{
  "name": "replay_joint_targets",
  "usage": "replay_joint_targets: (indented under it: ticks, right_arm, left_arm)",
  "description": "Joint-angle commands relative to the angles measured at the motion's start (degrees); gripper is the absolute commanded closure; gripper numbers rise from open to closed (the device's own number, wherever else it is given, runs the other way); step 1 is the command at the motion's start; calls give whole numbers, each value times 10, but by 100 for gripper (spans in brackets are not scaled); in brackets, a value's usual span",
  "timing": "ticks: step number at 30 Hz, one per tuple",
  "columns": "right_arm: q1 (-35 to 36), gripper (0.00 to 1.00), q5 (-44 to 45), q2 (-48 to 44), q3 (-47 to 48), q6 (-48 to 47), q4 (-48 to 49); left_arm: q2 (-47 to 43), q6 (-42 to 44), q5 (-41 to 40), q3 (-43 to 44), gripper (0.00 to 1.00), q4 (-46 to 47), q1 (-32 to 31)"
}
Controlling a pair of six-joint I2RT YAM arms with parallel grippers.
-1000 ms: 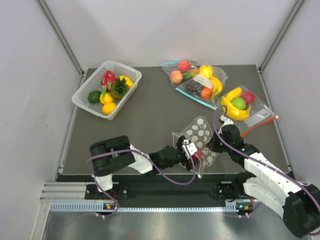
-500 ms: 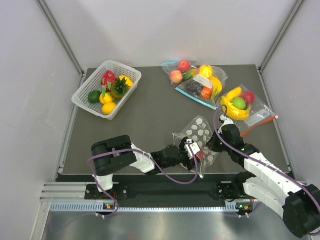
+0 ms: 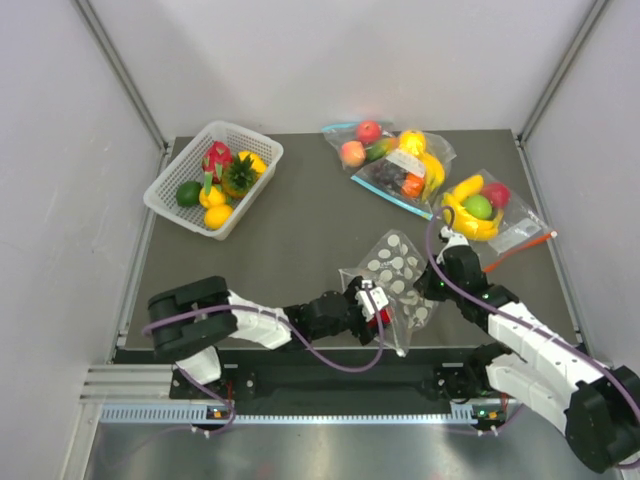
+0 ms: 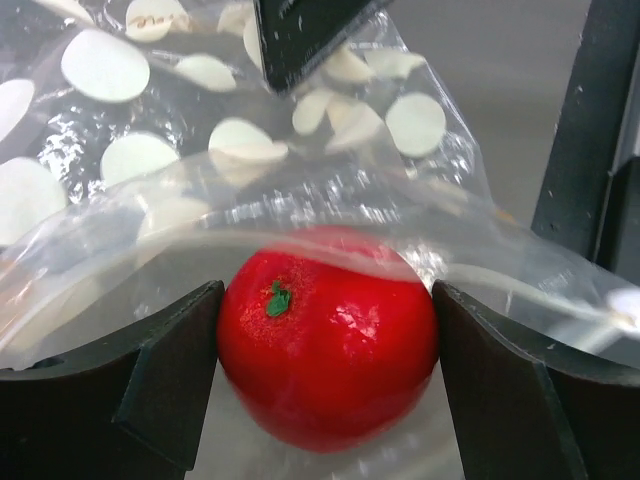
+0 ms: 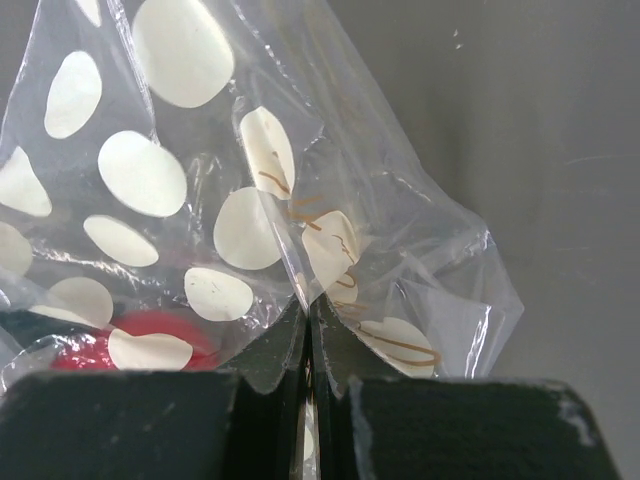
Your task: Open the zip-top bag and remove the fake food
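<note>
Clear plastic printed with white round dots identifies the zip-top bag (image 3: 395,285), which I take as the reference for every position below. It lies crumpled on the dark table (image 3: 290,230), between the two grippers.

1. Left gripper (image 3: 375,305): at the bag's near-left edge. In the left wrist view (image 4: 328,370) its two dark fingers (image 4: 165,360) press against opposite sides of the red fake fruit (image 4: 328,345), holding it. A sheet of the bag's film (image 4: 200,150) arches just over the fruit. I cannot tell whether the fruit is fully outside the bag.

2. Right gripper (image 3: 440,283): at the bag's right edge. In the right wrist view (image 5: 308,350) the jaws are pinched together on a fold of the dotted film (image 5: 150,170), with only a thin seam between them. The red fruit (image 5: 150,335) shows through the film at lower left.

3. White basket (image 3: 250,137): well apart from the bag, to its far left. It holds the pineapple (image 3: 238,177) among other toy fruit.

4. Blue-zip bag (image 3: 395,160) and red-orange-zip bag (image 3: 485,210): beyond the dotted bag, both filled and apart from it.
</note>
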Motion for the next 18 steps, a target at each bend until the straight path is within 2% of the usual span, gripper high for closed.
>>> replay_joint_targets:
  ticks: [1,8,13,16,18]
  right_arm:
    - [-12,100,29,19,45,-20,20]
    - [-31,100,29,58,63,-37,39]
    - [-44,100,25,68,67,-44,45]
    - [-49,100,24,63,68,-49,40]
    - [-54,100,24,56,72,-53,35]
  left_arm:
    - [-69,-17,3,-25,100,-34,-2]
    - [-178,-64,25,-55,100,-96,-2]
    - [-245,-84,-9,-54,100,-146,2]
    - [-298,-92,-6,-46,100,-190,30]
    - [-337,-102,-1,-40,100,-212,81]
